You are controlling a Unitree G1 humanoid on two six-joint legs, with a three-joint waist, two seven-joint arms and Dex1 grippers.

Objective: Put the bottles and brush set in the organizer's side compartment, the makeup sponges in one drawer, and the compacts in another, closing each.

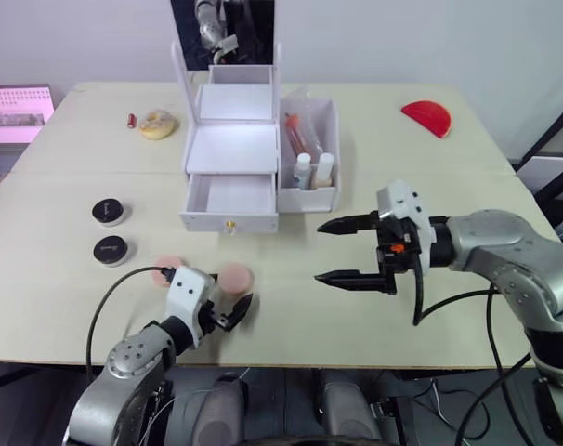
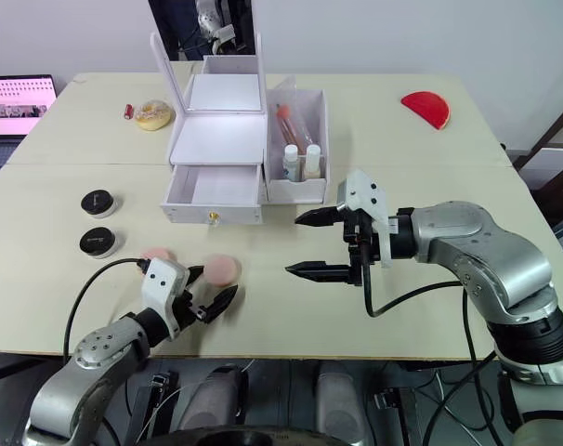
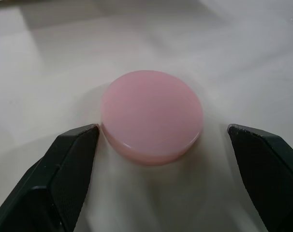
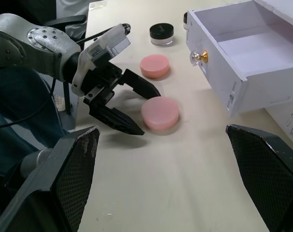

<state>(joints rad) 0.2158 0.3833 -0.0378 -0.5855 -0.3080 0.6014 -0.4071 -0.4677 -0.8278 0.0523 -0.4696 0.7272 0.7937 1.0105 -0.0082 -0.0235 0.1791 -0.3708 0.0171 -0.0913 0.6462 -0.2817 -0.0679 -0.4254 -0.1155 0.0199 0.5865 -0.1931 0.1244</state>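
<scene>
We see the left gripper (image 2: 210, 295) open w/ its fingers either side of a pink sponge (image 3: 152, 114) on the table (image 1: 374, 325), one finger touching it, while the right gripper (image 1: 338, 251) hangs open nr the open drawer (image 1: 231, 202).

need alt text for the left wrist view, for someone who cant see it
A round pink makeup sponge lies flat on a pale table, framed by the left gripper with its two black fingers open on either side. One finger sits close against the sponge's edge; the other stands apart from it.
</scene>
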